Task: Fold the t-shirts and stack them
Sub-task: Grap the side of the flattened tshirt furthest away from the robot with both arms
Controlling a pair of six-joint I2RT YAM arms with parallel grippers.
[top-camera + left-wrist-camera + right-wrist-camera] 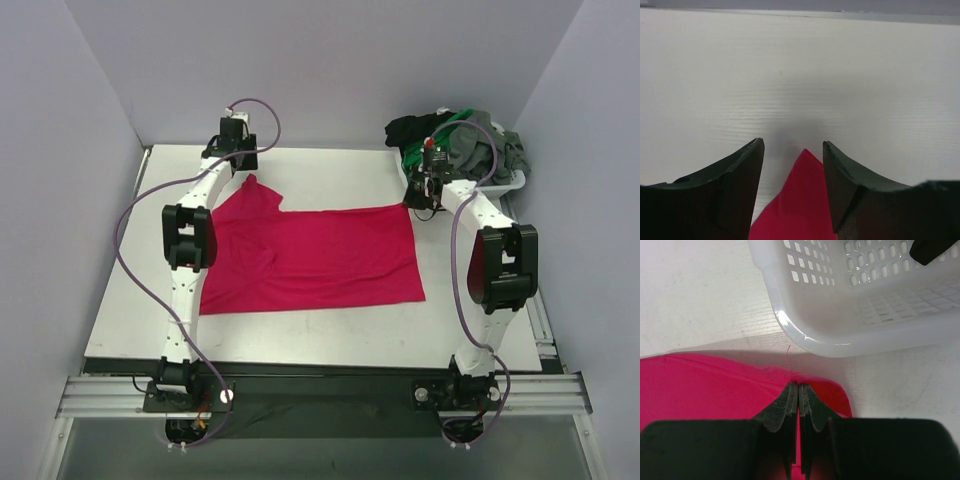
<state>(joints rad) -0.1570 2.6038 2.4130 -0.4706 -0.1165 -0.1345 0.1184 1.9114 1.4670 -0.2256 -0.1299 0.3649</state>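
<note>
A white basket (516, 181) sits at the far right corner of the table (300, 335), heaped with a grey shirt (482, 146), a green shirt (458, 124) and a black shirt (408, 130). In the right wrist view the basket's rounded corner (810, 315) stands just beyond the fingertips, close to the cloth but apart from it.

The red shirt (320, 260) lies flat on the middle of the table. Its long axis runs left to right, and one sleeve points toward the far left.

The left gripper (240, 160) is at that sleeve's tip. The left wrist view shows it (793, 150) spread wide, with the red point of cloth (800, 200) lying between the fingers (735, 192), unpinched, and bare table (790, 75) ahead.

The right gripper (424, 192) is at the shirt's far right corner, beside the basket. Its fingers (785, 405) are pressed together on the red hem (705, 385), where a loose thread sticks up.
</note>
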